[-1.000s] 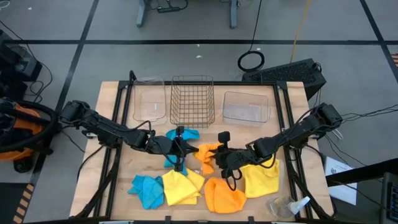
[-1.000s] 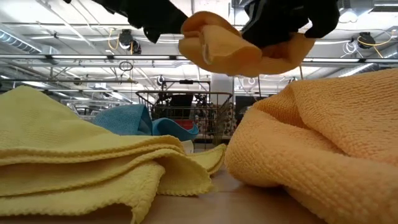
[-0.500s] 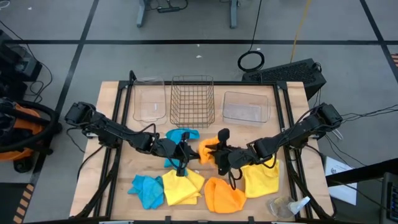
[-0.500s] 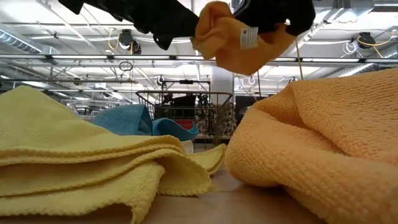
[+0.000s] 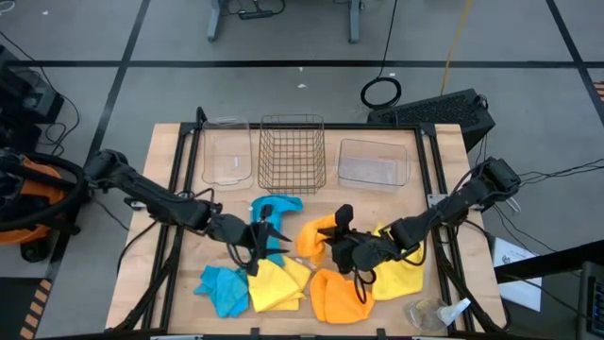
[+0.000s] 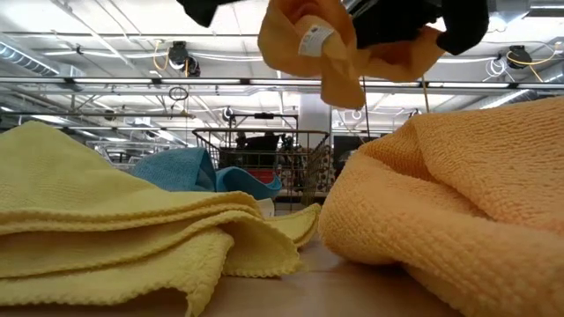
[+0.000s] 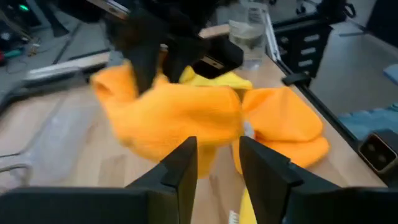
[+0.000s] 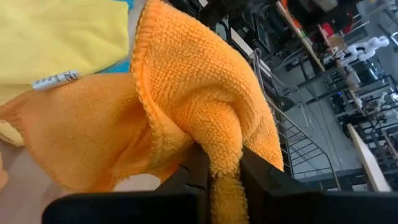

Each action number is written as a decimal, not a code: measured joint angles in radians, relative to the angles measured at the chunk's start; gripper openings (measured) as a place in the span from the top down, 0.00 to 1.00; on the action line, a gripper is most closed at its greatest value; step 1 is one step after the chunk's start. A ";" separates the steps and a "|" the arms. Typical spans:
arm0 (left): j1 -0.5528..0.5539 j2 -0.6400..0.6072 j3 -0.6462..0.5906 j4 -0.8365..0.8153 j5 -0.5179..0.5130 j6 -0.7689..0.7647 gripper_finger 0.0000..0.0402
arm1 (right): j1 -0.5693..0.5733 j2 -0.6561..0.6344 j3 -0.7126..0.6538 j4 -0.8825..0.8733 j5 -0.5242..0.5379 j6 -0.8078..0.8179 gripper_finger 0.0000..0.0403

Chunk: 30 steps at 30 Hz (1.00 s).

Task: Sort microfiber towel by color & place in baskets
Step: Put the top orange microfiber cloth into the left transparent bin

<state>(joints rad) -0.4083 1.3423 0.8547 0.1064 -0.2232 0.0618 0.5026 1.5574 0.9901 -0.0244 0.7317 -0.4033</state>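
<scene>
An orange towel [image 5: 314, 236] hangs above the table's middle, and my right gripper [image 5: 332, 242] is shut on it; the low view shows it [image 6: 339, 53] with a white tag. My left gripper [image 5: 269, 236] stands open just left of it, nothing between its fingers [image 7: 186, 163]. A blue towel [image 5: 280, 206] lies behind it. Near the front edge lie a blue towel [image 5: 222, 288], a yellow one [image 5: 274, 283], an orange one [image 5: 340, 297] and another yellow one [image 5: 401, 269]. The baskets stand along the far edge: a clear tub [image 5: 226, 153], a wire basket [image 5: 293, 151] and a clear tub [image 5: 373, 162]. My right gripper pinches a bunched fold of the orange towel [image 8: 214, 146] between its two fingers, coming roughly level from the table's right. The towel is lifted clear of the table, and its loose part with the tag [image 6: 310, 40] hangs slack below the fingers.
A crumpled clear plastic piece [image 5: 432, 312] lies at the front right corner. Bare wood [image 5: 377, 203] shows between the baskets and the towels. Both arms reach over the towel piles toward the middle.
My left gripper has opened and drawn back toward the table's left and near edge. The towel still hangs from my right gripper alone, which has rolled and shifted a little; more of the towel droops.
</scene>
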 joint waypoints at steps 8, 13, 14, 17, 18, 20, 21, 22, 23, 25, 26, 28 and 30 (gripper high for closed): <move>-0.027 0.044 0.001 0.169 -0.086 0.096 0.61 | 0.017 0.000 0.000 0.080 -0.018 -0.050 0.92; -0.026 0.128 0.000 0.324 -0.087 0.182 0.46 | 0.016 0.000 0.000 0.149 -0.081 -0.112 0.92; -0.023 0.144 0.000 0.347 -0.088 0.202 0.42 | 0.016 0.000 0.000 0.161 -0.083 -0.121 0.92; -0.011 0.187 0.000 0.393 -0.096 0.245 0.32 | 0.017 0.000 0.000 0.190 -0.085 -0.163 0.92; -0.006 0.196 0.000 0.406 -0.096 0.258 0.30 | 0.017 0.000 0.000 0.196 -0.085 -0.173 0.92; 0.006 0.212 0.000 0.426 -0.095 0.274 0.27 | 0.017 0.000 0.000 0.203 -0.084 -0.185 0.92; 0.012 0.222 0.000 0.437 -0.093 0.283 0.26 | 0.016 0.000 0.000 0.209 -0.084 -0.186 0.92; 0.017 0.233 0.000 0.452 -0.090 0.287 0.26 | 0.015 0.000 0.000 0.220 -0.084 -0.187 0.92; 0.021 0.242 0.000 0.467 -0.084 0.293 0.26 | 0.013 0.000 0.000 0.226 -0.085 -0.189 0.92; 0.030 0.258 0.000 0.515 -0.052 0.296 0.25 | 0.006 0.000 0.000 0.243 -0.111 -0.189 0.92; 0.033 0.266 0.000 0.535 -0.034 0.303 0.25 | 0.000 0.000 0.000 0.251 -0.132 -0.187 0.92; 0.035 0.279 0.000 0.562 -0.015 0.317 0.25 | -0.008 0.000 0.000 0.263 -0.160 -0.170 0.91; 0.035 0.285 0.000 0.575 -0.015 0.321 0.25 | -0.014 0.001 0.000 0.275 -0.164 -0.144 0.89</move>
<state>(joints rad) -0.3732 1.6278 0.8551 0.6814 -0.2379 0.3824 0.4882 1.5585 0.9901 0.2504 0.5679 -0.5476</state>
